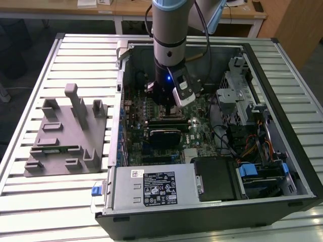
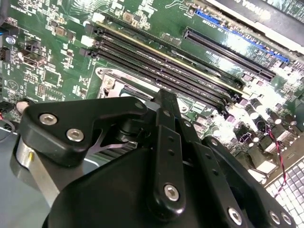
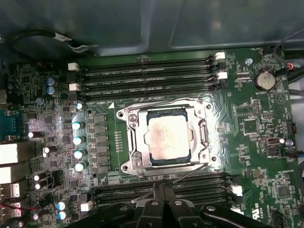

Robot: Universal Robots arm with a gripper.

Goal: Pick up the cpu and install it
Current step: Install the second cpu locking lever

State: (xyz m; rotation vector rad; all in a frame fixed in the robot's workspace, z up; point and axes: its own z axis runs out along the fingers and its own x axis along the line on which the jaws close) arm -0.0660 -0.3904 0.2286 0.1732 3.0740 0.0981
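Observation:
The cpu point(image 3: 166, 137), a pale silvery square chip, lies flat inside the metal-framed socket point(image 3: 129, 142) on the green motherboard point(image 3: 247, 128). In the first wrist view my gripper point(image 3: 164, 186) is over the memory slots point(image 3: 199, 187) beside the socket, apart from the chip. Its fingers are shut together with nothing between them. My gripper point(image 2: 166, 97) shows the same in the second wrist view, above the board near a socket corner. In the exterior view the arm reaches down into the open computer case point(image 1: 116, 131), with my gripper point(image 1: 164, 112) low over the board.
A grey plastic holder block point(image 1: 65, 136) with upright posts sits on the slatted table at the exterior view's left. Inside the case are the power supply point(image 1: 151, 189), a drive cage point(image 1: 242, 101) and loose cables point(image 1: 247, 146). Memory slots point(image 3: 147, 78) flank the socket on both sides.

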